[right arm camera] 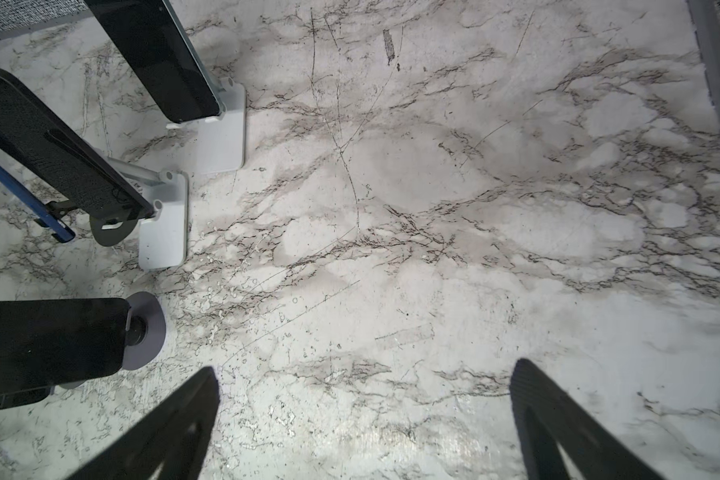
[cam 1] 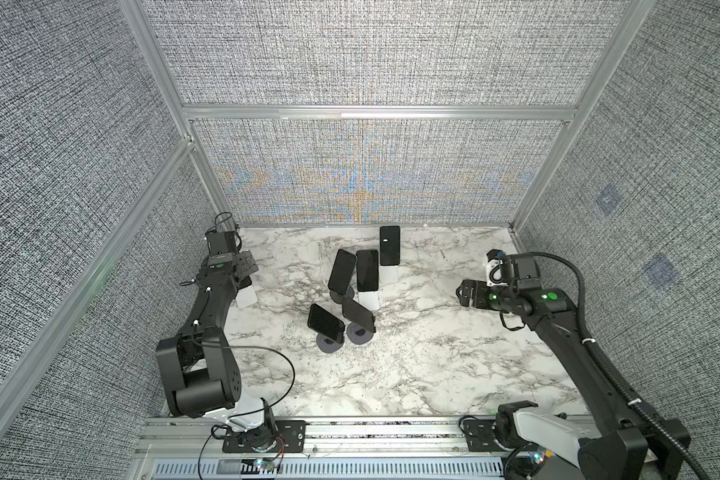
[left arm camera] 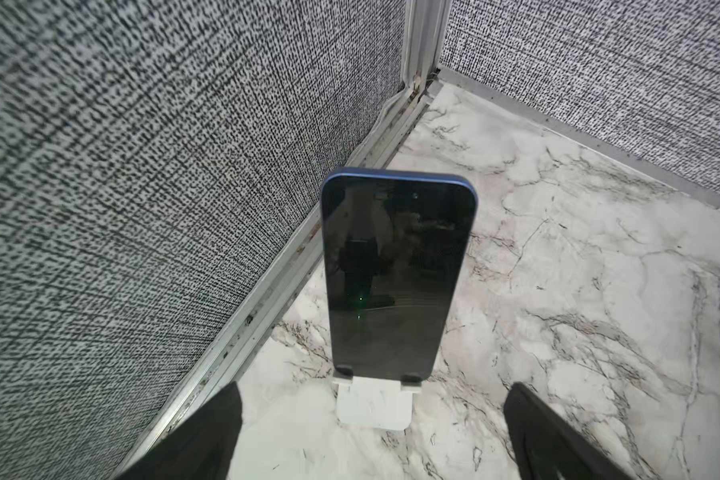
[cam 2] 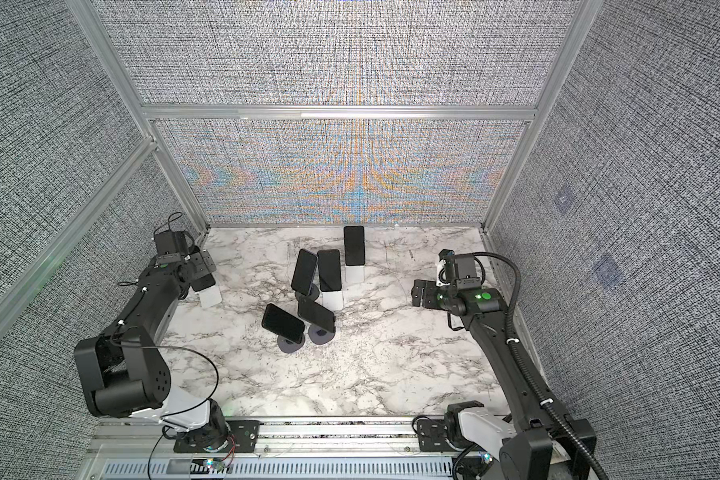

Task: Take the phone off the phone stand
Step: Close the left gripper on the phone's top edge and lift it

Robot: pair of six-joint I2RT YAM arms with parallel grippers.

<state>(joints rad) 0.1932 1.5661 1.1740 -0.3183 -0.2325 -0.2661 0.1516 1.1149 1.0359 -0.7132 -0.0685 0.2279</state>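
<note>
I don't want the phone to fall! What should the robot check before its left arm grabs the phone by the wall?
1. Left fingers open: ok.
2. Phone resting on white stand: ok.
3. Fingers touching phone: not ok, they're apart.
4. Enough room beside the wall: cannot tell.
5. Right fingers open, away from that phone: ok.

top views: high, front, down, whole table [cam 1: 433,357] | left wrist: close on phone [left arm camera: 395,270] | right wrist: low over table
</note>
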